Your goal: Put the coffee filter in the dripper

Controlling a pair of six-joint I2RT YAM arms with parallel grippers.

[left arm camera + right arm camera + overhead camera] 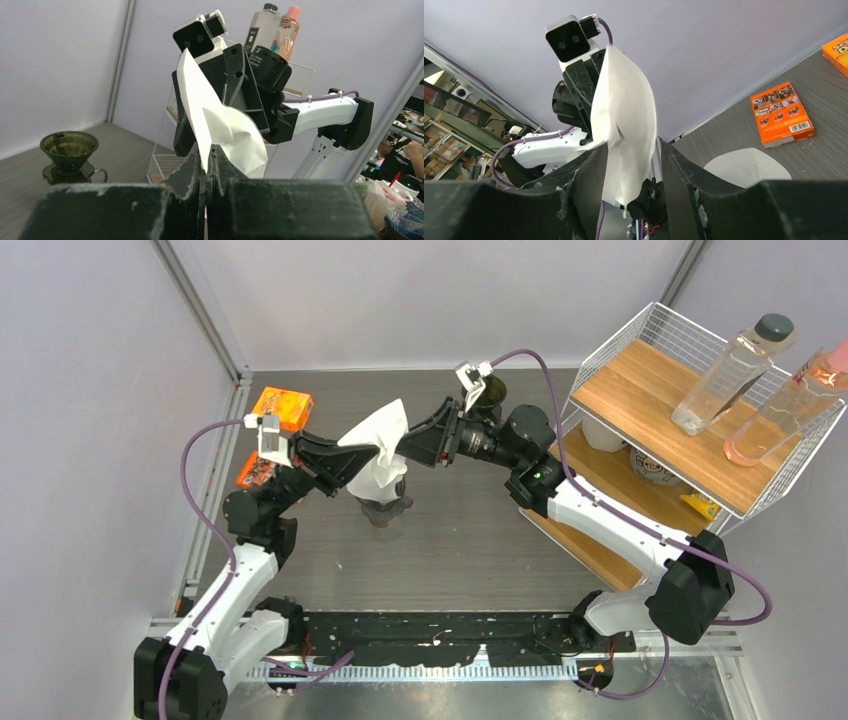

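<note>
The white paper coffee filter [383, 435] hangs in the air over the middle of the table. My left gripper [372, 462] is shut on its lower edge, as the left wrist view shows [207, 150], and the filter [225, 130] fans up from the jaws. My right gripper [408, 445] faces it from the right and is open. In the right wrist view [634, 150] its jaws stand on either side of the filter [624, 115]. The dark dripper [490, 392] stands on the table at the back, behind the right wrist. It is empty in the left wrist view [68, 146].
A wire rack with wooden shelves [650, 390] stands at the right, with two bottles [735, 375] standing on top. Two orange boxes [281, 407] lie at the back left. Another flat filter [746, 167] lies on the table. A dark object [385, 508] sits below the held filter.
</note>
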